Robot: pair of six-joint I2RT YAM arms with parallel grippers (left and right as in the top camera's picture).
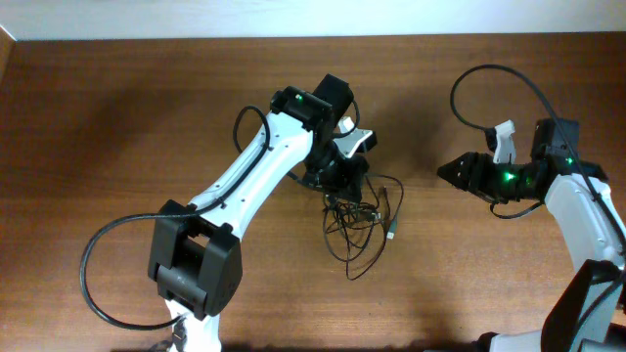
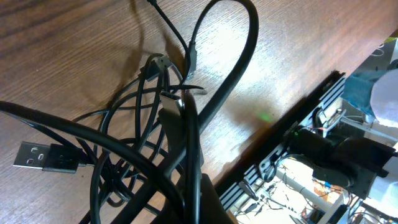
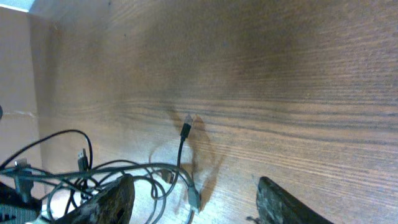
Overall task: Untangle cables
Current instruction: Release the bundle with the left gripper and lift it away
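The cables (image 1: 360, 217) are lying knotted on the table (image 1: 117, 117) under the left gripper (image 1: 344, 174), which seems to be pinching one strand, though the tangle is hiding its tips. The right gripper (image 3: 196, 199) is hovering spread wide, well apart. Pulling one-handed is risking dragging and tightening the knot.

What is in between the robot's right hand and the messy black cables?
Only bare wooden table lies between the right hand and the cables. The overhead view shows that gap most clearly.
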